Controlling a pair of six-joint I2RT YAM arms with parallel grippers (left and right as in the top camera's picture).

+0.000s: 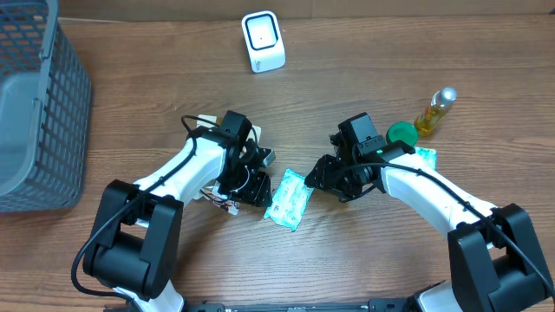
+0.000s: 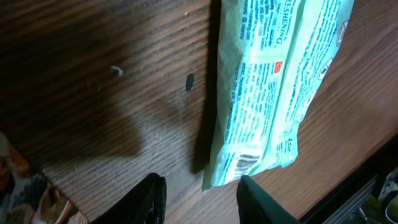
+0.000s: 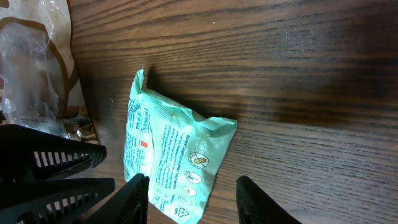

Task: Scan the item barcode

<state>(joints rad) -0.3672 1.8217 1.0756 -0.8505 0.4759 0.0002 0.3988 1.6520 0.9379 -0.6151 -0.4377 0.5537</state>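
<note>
- Both jaws stood partly open and held nothing. The left gripper (image 2: 200, 198) was by one corner of the green packet (image 1: 288, 198), and the right gripper (image 3: 191, 198) was near its other end.
- The packet lay flat on the table (image 1: 364, 260) between the two arms, well apart from the white scanner (image 1: 263, 41).
- A pinch on only the floppy edge could let it slip or fold and hide the barcode.
- The grippers were close together, so they could bump if both moved in.
- A bottle (image 1: 434, 111) and a green lid (image 1: 401, 133) sat near the right arm, and the basket (image 1: 43, 130) was far left. The way to the scanner looked open.
</note>
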